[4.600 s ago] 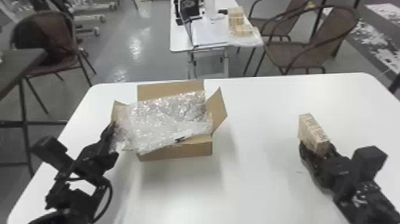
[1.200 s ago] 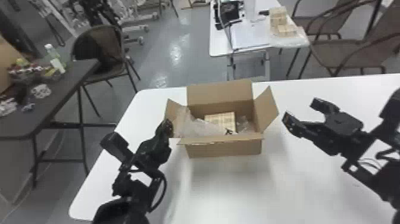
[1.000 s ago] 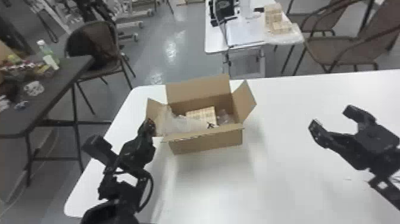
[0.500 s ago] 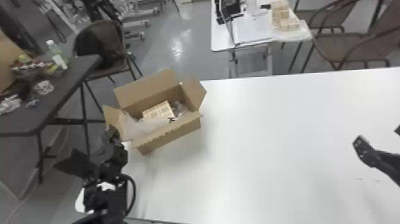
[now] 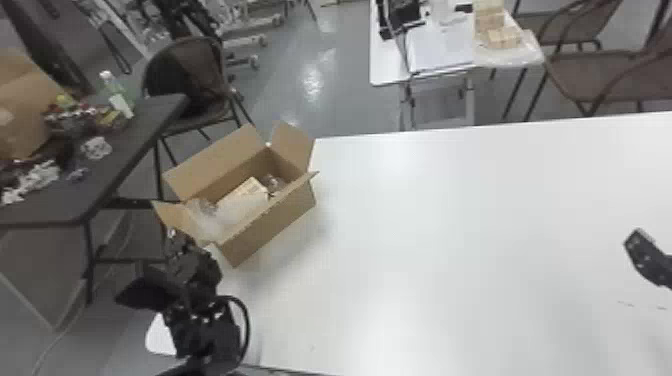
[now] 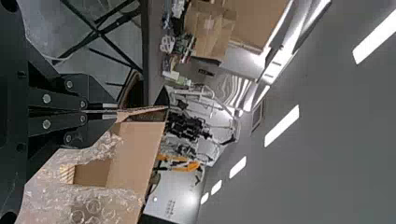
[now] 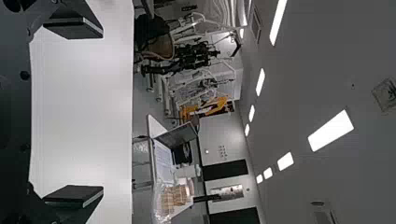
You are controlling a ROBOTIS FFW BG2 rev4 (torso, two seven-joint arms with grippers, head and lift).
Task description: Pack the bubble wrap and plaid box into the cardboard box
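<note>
The small pale plaid box (image 5: 250, 189) is already packed inside the open brown rectangular cardboard box (image 5: 272, 235), with the clear, crinkled bubble wrap (image 5: 237, 210) bunched beside it and against its near side. The carton is set askew near the left edge of the smooth white table (image 5: 450, 225). Its left end flap (image 6: 140, 112) is pinched between the 2 black fingers of the left gripper (image 6: 116, 111), which are closed on the thin board. The right gripper (image 7: 102, 112) is held wide and empty, with its 2 flat fingers well apart, over the bare right part of the table.

The carton is judged light and fairly stiff in its walls, but its flaps are creased and bend easily; if 1 flap alone is pulled, the board may tear or the carton may swivel off the table edge. A firmer hold is offered by the walls. The wrap is judged soft, springy and slippery, best pressed down flat. Matt brown board, glossy round bubbles and a checked, straight-edged block are contrasted. Both items appear to be packed; only settling the wrap or closing the flaps may be needed.
</note>
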